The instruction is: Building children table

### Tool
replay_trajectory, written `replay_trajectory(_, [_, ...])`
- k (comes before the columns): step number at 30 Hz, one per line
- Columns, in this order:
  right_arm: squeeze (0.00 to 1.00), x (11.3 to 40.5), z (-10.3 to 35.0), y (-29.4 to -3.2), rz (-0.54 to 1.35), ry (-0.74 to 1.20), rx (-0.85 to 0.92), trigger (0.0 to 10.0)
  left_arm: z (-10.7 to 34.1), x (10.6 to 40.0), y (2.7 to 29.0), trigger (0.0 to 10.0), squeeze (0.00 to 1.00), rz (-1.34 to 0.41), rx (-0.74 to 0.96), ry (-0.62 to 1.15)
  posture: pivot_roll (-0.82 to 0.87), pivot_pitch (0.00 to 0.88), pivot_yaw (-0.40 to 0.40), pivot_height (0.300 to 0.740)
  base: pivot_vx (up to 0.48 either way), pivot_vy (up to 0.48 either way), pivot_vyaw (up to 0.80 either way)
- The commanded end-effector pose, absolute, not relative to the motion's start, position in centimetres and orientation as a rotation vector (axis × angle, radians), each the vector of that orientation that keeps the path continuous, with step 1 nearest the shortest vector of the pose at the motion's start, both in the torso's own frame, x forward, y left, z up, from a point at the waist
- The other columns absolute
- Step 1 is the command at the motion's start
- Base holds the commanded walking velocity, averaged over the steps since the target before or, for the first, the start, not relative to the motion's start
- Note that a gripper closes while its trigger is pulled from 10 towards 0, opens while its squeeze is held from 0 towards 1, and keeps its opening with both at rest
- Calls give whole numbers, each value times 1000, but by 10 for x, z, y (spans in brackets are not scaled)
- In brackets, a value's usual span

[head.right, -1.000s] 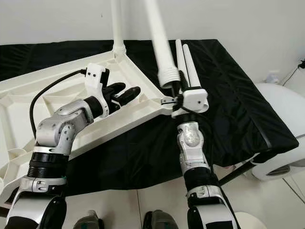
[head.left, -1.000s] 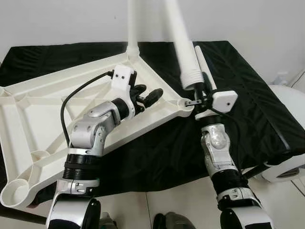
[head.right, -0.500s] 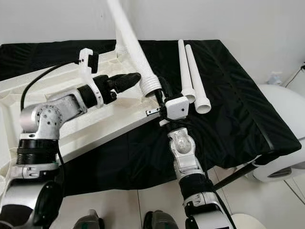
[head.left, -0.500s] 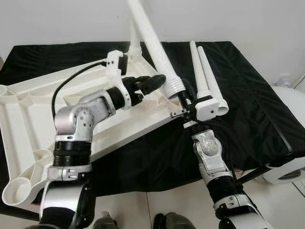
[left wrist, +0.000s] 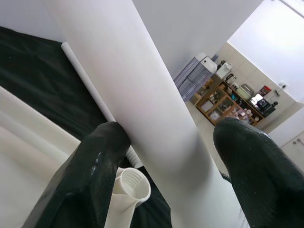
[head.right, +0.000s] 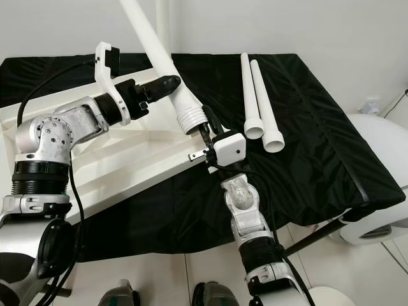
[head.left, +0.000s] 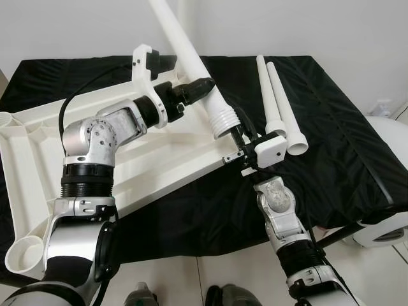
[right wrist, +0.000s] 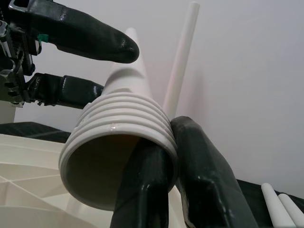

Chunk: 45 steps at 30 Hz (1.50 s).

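The right gripper (head.right: 205, 129) pinches only the threaded rim of the table leg (head.left: 191, 60), one of its fingers (right wrist: 142, 190) inside the open end, while the left gripper (left wrist: 171, 156) has its fingers spread around the shaft with just one touching, so the long leg could lever out and drop. The leg hangs tilted above the upturned tabletop (head.left: 38, 159) on the black-draped surface (head.left: 331, 127). Beside that tabletop lie two spare legs (head.right: 258, 95), and its already-fitted upright leg (head.right: 164, 22) crowds the swing.

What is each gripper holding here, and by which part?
Right gripper pinches the white table leg by its threaded end's rim; left gripper straddles its shaft just above, fingers open.
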State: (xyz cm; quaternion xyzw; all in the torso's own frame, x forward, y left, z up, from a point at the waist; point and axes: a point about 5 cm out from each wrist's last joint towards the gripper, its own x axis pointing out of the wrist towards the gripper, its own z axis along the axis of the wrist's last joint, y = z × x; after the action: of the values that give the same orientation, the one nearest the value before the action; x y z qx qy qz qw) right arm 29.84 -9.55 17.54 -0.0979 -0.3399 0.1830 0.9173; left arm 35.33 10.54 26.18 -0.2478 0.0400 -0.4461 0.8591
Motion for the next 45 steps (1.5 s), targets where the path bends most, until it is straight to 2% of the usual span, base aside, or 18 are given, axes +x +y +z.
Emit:
replay_trajectory(1, [0, 295, 174, -93, 401, -702, -207, 0, 284, 343, 98, 10000, 0, -1219, -535, -43, 11, 0, -26, 740, 0, 0, 0])
replay_trajectory(13, [0, 289, 174, -81, 477, -726, -244, 0, 289, 357, 91, 10000, 0, -1189, -461, -39, 8, 0, -28, 740, 0, 0, 0])
replay_trajectory(24, [0, 285, 171, -77, 503, -729, -265, 0, 291, 373, 91, 10000, 0, -1097, -487, 5, 0, 0, -25, 740, 0, 0, 0])
replay_trajectory(25, [0, 285, 170, -77, 502, -726, -270, 314, 293, 376, 92, 10000, 0, -1079, -507, 6, 0, 0, -24, 740, 0, 0, 0])
replay_trajectory(26, [0, 286, 169, -78, 498, -718, -274, 6706, 295, 378, 93, 1255, 0, -1060, -522, 2, -1, 0, -24, 740, 0, 0, 0])
replay_trajectory(27, [0, 286, 168, -79, 494, -713, -279, 10000, 296, 380, 94, 0, 0, -1050, -539, -2, -1, 0, -24, 740, 0, 0, 0])
replay_trajectory(45, [0, 282, 155, -87, 491, -667, -330, 10000, 313, 378, 99, 0, 0, -1092, -573, -64, 3, 0, -29, 740, 0, 0, 0])
